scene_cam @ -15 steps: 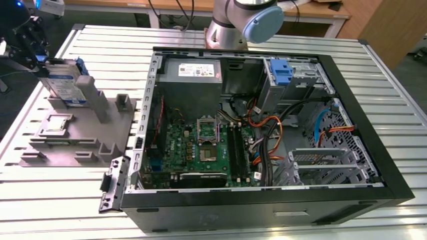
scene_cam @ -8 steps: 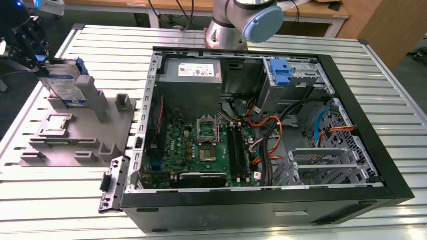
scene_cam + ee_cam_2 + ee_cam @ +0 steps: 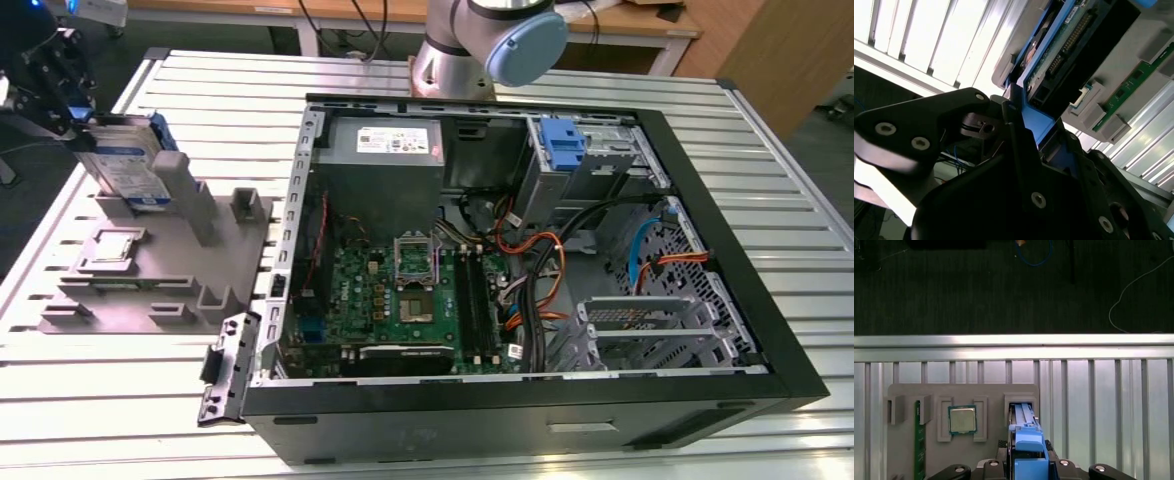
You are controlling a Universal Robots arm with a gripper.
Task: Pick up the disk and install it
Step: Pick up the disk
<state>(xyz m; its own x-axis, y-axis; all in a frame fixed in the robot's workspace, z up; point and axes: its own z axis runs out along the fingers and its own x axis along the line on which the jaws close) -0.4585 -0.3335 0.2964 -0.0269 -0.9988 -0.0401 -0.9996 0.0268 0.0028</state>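
Note:
The disk, silver with a blue-and-white label and blue side rails, stands on edge in a slot at the far corner of the grey fixture, at the exterior view's left. My black gripper is at the disk's upper far edge. In the second wrist view, the gripper has its fingers closed against the blue rail, and the disk's green board and connector show beyond them. In the first wrist view, the blue rail of the disk runs out from the gripper over the slot.
On the fixture lie a small square processor chip and a green memory stick. An open computer case takes up the middle and right of the slatted metal table, with a blue bracket in its drive bay. The arm's base stands behind the case.

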